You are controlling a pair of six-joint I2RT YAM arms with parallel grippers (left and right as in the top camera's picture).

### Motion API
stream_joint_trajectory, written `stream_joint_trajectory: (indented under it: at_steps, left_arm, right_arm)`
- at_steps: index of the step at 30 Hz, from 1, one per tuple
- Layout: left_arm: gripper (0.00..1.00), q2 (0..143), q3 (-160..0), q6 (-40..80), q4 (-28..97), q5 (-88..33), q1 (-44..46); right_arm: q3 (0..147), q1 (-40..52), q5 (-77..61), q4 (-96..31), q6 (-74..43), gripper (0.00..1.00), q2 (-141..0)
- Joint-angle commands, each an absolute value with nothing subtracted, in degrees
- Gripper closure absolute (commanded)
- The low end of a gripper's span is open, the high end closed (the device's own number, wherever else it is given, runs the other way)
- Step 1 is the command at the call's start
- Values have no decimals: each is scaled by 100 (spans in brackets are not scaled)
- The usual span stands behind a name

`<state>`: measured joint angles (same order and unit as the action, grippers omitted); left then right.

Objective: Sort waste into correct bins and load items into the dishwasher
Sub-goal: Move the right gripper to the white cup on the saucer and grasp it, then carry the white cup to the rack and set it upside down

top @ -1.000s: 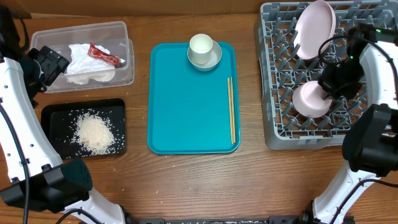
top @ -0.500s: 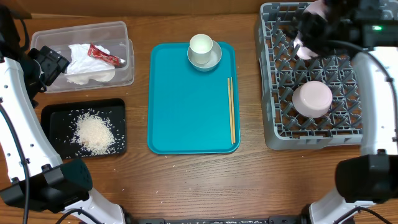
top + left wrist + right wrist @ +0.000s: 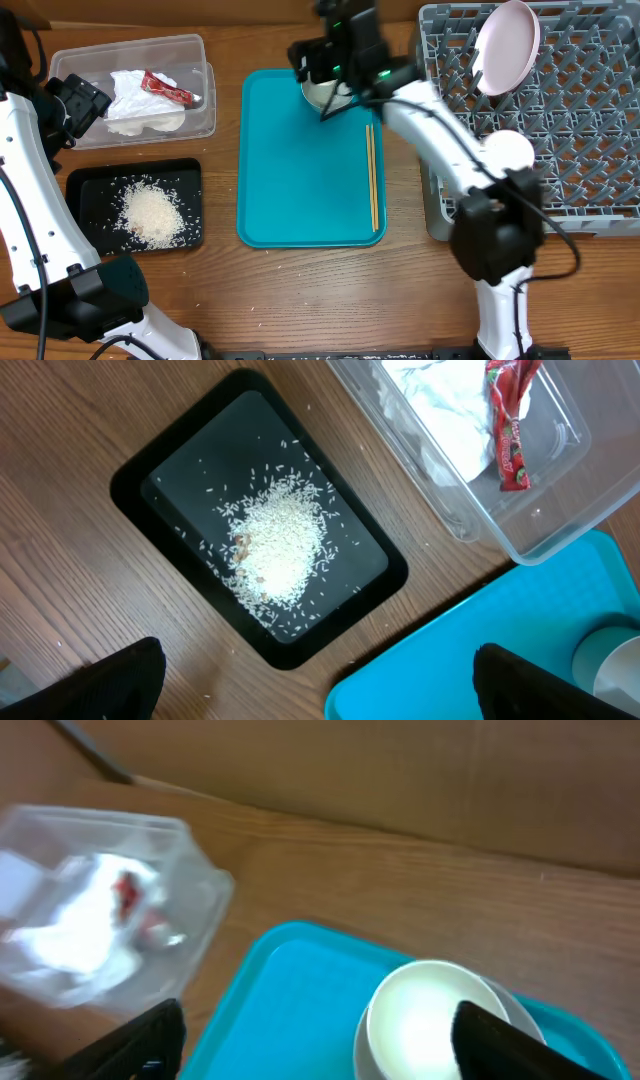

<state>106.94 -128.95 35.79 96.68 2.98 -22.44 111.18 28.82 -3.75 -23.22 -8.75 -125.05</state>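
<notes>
My right gripper (image 3: 322, 72) hangs open over the pale cup (image 3: 430, 1020) and its saucer (image 3: 316, 97) at the far end of the teal tray (image 3: 300, 170); nothing is between its fingers. In the right wrist view the gripper (image 3: 320, 1045) has the cup near its right finger. The chopsticks (image 3: 372, 176) lie along the tray's right side. The pink plate (image 3: 507, 45) leans in the grey dish rack (image 3: 590, 110), and the bowl (image 3: 512, 150) sits upside down there. My left gripper (image 3: 320, 690) is open above the black tray (image 3: 258, 538) of rice (image 3: 275, 545). Napkin (image 3: 140, 105) and wrapper (image 3: 168, 90) lie in the clear tub (image 3: 195, 120).
My right arm (image 3: 440, 130) reaches across the gap between the rack and the teal tray. The left arm (image 3: 30, 190) runs along the table's left edge beside the black tray (image 3: 90, 190). A cardboard wall (image 3: 400, 770) stands behind the table.
My right gripper opened and let go of the bowl in the rack. It then swung left across the rack to above the cup. The left arm stayed still.
</notes>
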Motion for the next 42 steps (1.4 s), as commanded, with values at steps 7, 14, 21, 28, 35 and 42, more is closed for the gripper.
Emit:
stream_joint_trajectory:
  at_steps: [7,14,21,28,35,42]
  left_arm:
    - [0,10704,-12903,3487,9679,296,-2248]
    - [0,10704,-12903,3487,9679,298,-2248]
    - [0,10704,-12903,3487,9679,298,-2248]
    - [0,10704,-12903,3487,9679,298,-2248]
    - [0,10704,-12903,3487,9679,298,-2248]
    - [0,10704,-12903,3487,9679,296,-2248]
  right_arm:
    - [11150,3144,902,-2252,200,22,-13327]
    - [11150,3138,943,-2554,327,40,-13452]
    - [11179,3151,1286,-2674,325,68,-13430]
    - [11985,3155,1461,-3426,301,96,-13404]
    - [13749,3044,1730,-5022,-128,96,-13314]
    - [15922,2320,1651,-7509,-1284,96,-12916]
